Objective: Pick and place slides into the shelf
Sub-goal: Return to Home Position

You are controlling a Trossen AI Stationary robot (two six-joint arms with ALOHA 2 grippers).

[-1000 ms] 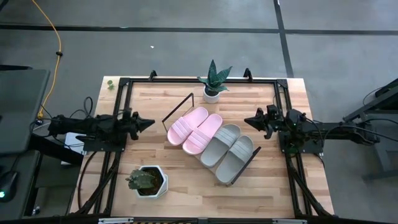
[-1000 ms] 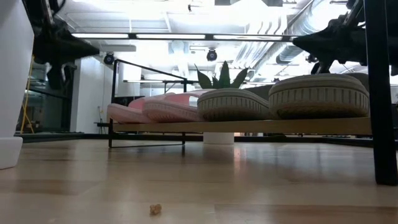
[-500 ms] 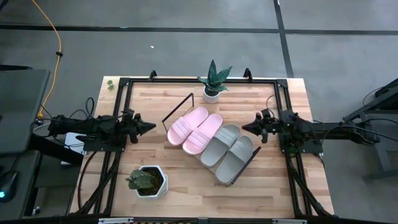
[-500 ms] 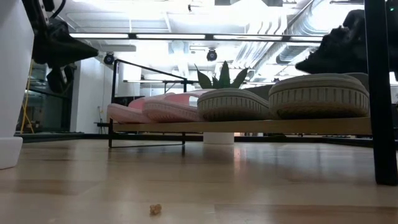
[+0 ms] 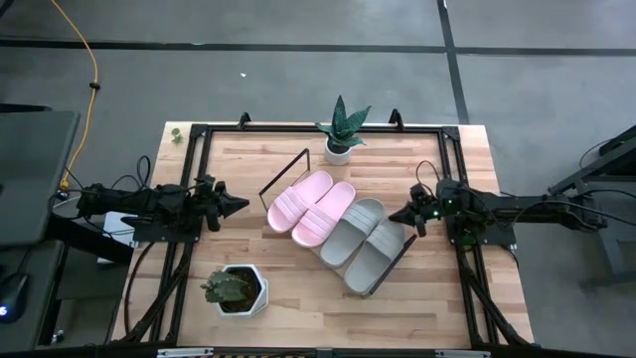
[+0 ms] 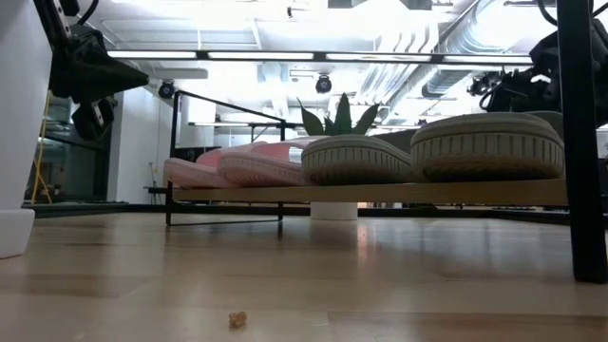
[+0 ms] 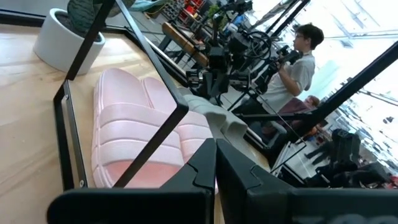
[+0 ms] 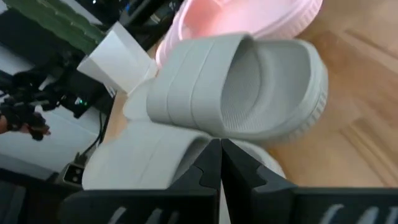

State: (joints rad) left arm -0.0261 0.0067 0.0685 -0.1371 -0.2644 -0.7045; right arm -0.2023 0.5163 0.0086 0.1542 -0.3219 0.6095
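Four slides lie side by side on the shelf, a light-wood board with black wire end frames set slantwise mid-table. Two are pale pink and two light grey, soles down on the board. My left gripper hovers shut, level, to the left of the pink pair, clear of the shelf. My right gripper is shut too, tipped downward just right of the grey pair, touching nothing.
A spiky plant in a white pot stands behind the shelf at the far edge. A second plant in a white hexagonal pot stands near left. Black frame rails border the table. A person stands beyond the table.
My right gripper has sunk and tipped its fingers downward, its tip swinging toward the near edge beside the grey slides; it has stayed shut. The slides and shelf have not moved.
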